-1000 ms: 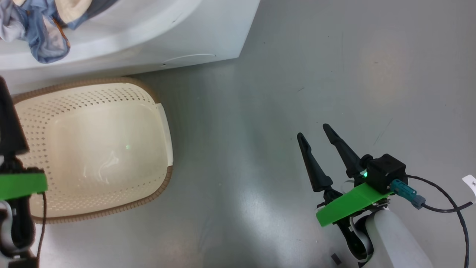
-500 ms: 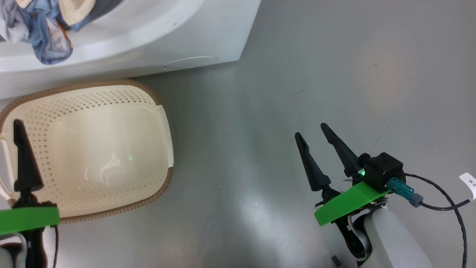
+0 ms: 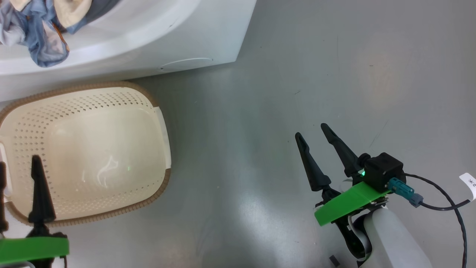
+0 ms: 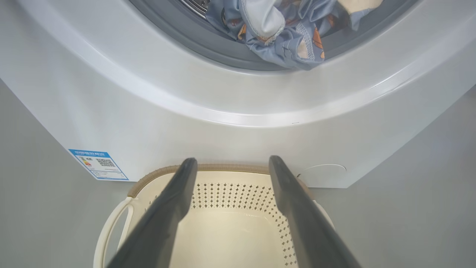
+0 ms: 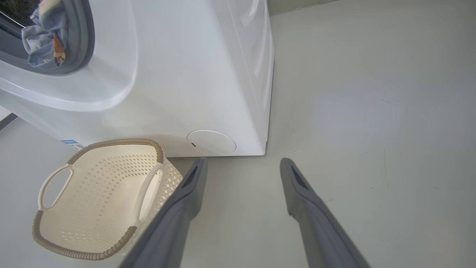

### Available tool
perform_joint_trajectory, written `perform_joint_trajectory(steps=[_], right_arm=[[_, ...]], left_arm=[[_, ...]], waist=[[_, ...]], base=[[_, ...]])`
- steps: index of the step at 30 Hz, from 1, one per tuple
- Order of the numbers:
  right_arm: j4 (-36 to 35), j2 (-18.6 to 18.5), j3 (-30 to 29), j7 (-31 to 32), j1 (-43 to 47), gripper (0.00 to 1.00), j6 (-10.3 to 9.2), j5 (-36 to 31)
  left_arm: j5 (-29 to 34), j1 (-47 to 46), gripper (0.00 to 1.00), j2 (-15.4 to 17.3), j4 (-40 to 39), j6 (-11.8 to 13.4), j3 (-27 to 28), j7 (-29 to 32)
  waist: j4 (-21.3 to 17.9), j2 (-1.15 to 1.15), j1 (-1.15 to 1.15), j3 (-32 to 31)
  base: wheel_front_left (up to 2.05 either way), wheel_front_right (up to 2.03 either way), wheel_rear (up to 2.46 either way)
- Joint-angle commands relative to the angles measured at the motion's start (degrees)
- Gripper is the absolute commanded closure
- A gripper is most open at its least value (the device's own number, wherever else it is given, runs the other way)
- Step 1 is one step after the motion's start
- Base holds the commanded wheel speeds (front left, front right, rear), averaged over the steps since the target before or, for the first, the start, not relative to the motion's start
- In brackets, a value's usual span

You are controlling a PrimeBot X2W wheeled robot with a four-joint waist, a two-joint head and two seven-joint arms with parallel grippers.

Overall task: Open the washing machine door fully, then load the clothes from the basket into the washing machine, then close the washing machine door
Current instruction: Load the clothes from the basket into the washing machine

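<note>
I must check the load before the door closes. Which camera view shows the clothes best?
The left wrist view: the clothes are close and sharp, draped over the grey rubber ring. The head view cuts them at its corner; the right wrist view shows them small, from the side.

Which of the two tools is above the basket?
The left tool: its fingers hang over the basket's near edge, while the right tool hangs over grey floor, apart from it.

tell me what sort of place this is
Likely a laundry area, perhaps a test setup: a white front-loading washing machine stands on a bare grey floor, light-blue printed clothes spill over its grey rubber ring, and a cream perforated basket sits right before it.
</note>
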Motion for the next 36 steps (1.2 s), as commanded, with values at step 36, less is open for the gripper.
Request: perform_joint_trajectory(steps=[36], right_arm=[[-0.78, 0.45, 1.20, -0.44, 1.09, 0.00, 0.16, -0.11]], left_arm=[[0.06, 4.03, 0.00, 0.39, 2.09, -0.14, -0.08, -0.29]], waist=[[0.22, 0.00, 0.00, -0.58]], base=[[0.00, 0.00, 0.00]])
